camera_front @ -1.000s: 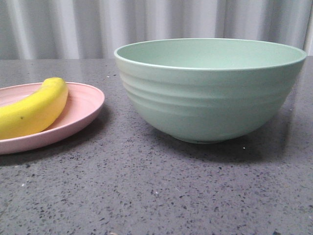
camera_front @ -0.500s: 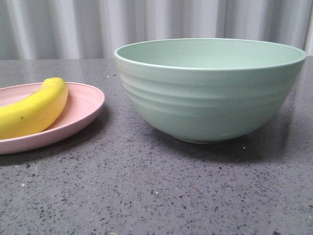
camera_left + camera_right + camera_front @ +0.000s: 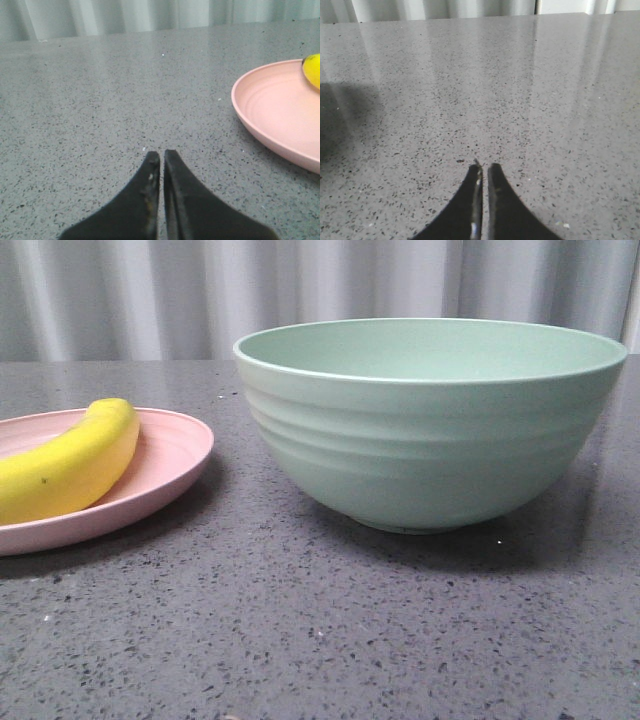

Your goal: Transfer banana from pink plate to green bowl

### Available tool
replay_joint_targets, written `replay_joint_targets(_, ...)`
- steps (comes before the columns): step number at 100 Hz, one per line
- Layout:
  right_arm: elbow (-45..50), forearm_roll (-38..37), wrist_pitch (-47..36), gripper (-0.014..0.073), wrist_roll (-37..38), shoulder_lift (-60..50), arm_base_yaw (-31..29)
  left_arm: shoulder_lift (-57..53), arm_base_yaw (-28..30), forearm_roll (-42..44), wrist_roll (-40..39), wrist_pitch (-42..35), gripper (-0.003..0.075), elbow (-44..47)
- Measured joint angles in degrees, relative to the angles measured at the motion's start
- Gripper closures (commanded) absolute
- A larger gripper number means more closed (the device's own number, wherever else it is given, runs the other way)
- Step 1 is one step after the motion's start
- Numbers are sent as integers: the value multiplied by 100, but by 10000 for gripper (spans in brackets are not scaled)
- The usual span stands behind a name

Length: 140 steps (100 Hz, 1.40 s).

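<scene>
The yellow banana (image 3: pixel 70 462) lies on the pink plate (image 3: pixel 170 465) at the left of the front view. The green bowl (image 3: pixel 430 425) stands to the plate's right, empty as far as its inside shows. In the left wrist view my left gripper (image 3: pixel 161 154) is shut and empty, low over the table, with the pink plate (image 3: pixel 270 115) a short way off and the banana's tip (image 3: pixel 312 70) at the picture's edge. My right gripper (image 3: pixel 484 167) is shut and empty over bare table. Neither gripper shows in the front view.
The table is a grey speckled stone top (image 3: pixel 320 640). A pale pleated curtain (image 3: pixel 300 290) hangs behind it. A dark shadow (image 3: pixel 340 115) lies on the table in the right wrist view.
</scene>
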Motion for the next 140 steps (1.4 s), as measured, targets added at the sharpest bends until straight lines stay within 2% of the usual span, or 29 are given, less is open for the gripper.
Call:
replay_joint_targets(39, 0, 0, -753, 665, 0, 0, 0, 0, 0, 0, 0, -56, 741, -4)
replay_joint_targets(140, 0, -21, -764, 665, 0, 0, 0, 0, 0, -104, 0, -184, 741, 0)
